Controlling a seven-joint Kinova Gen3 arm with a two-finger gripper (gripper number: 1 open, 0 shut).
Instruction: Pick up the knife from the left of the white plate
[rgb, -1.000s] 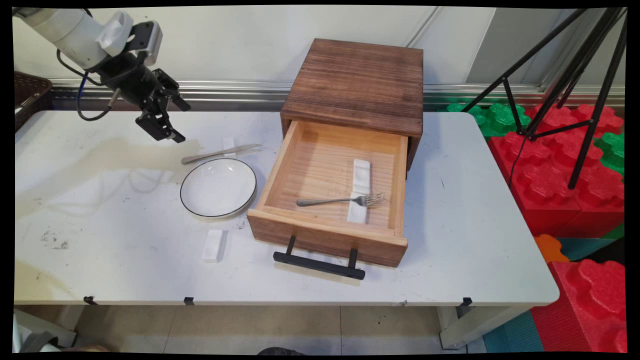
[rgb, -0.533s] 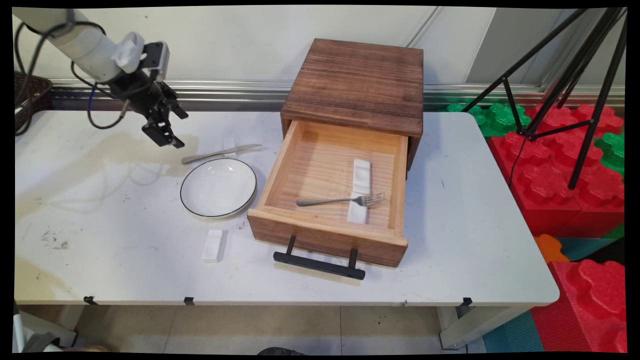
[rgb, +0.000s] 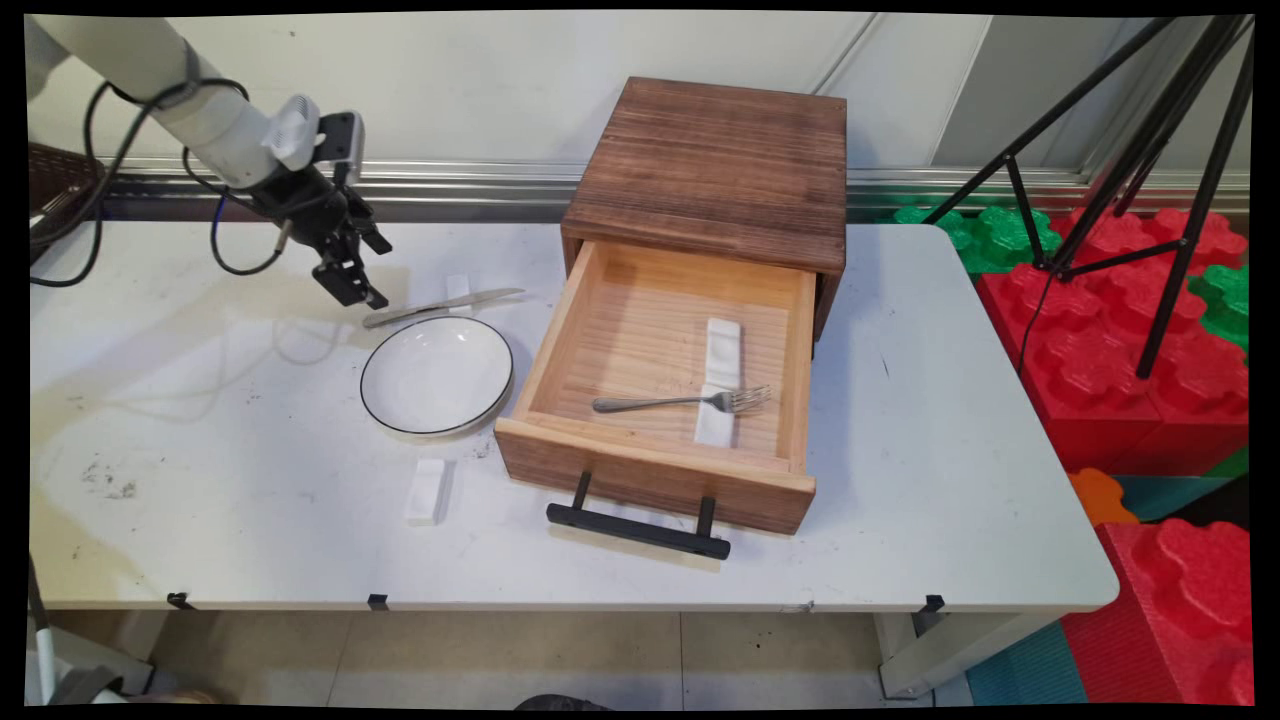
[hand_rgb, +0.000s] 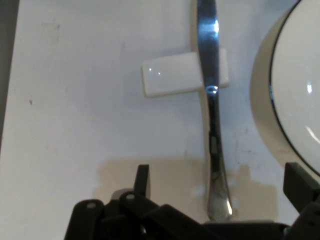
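A: What is the end effector (rgb: 372, 272) nearest to?

B: The knife (rgb: 440, 305). It lies on the tabletop (rgb: 200, 450) just behind the plate (rgb: 437, 375), with its blade propped on a small white rest (rgb: 458, 288). The end effector hangs just over the handle end, above the tabletop.

A: Does it have hold of the knife?

B: No. In the hand view the two fingers (hand_rgb: 142, 177) stand wide apart with the knife's handle between them, and they grip nothing.

A: And around that?

B: To the right is a wooden cabinet (rgb: 715, 165) with its drawer (rgb: 650, 475) pulled out. A fork (rgb: 680, 402) lies inside it, with its tines across another white rest (rgb: 722, 350). A third rest (rgb: 427, 490) sits on the tabletop in front of the plate.

A: Can any brand or lettering be read?

B: None. The knife, plate and cabinet show no legible marks in either view.
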